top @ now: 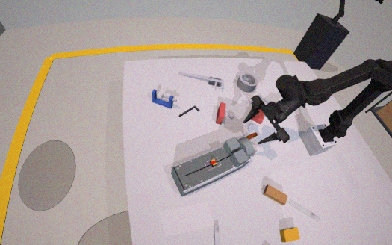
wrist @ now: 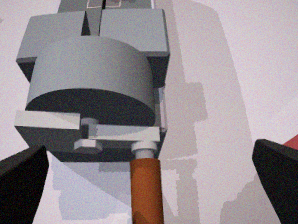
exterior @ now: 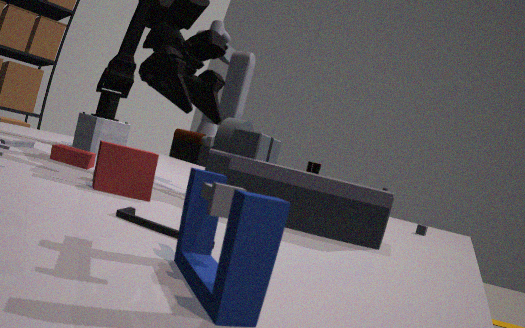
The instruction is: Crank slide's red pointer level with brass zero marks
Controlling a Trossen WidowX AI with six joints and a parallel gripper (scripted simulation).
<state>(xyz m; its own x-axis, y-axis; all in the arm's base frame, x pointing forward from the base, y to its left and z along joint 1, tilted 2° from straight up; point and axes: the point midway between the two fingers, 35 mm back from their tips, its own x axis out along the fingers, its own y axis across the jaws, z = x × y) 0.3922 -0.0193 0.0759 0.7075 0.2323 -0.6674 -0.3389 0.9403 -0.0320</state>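
The machine (top: 198, 175) (exterior: 321, 200) (wrist: 107, 23) is a grey slotted base with a round crank housing (top: 240, 149) (wrist: 93, 83) at one end. Its brown crank handle (top: 252, 135) (exterior: 187, 144) (wrist: 147, 203) sticks out from the housing. My gripper (top: 254, 131) (exterior: 201, 112) (wrist: 153, 154) is open and empty. Its fingers stand wide on either side of the handle, just above it and not touching.
Two red blocks (top: 221, 113) (top: 258, 117) (exterior: 125, 170) lie behind the crank. A blue clamp (top: 162, 96) (exterior: 231, 250), a hex key (top: 189, 110) (exterior: 146, 222), a caliper (top: 202, 78) and a tape roll (top: 248, 82) lie further back. A wooden-handled tool (top: 275, 194) and a yellow block (top: 290, 234) lie in front.
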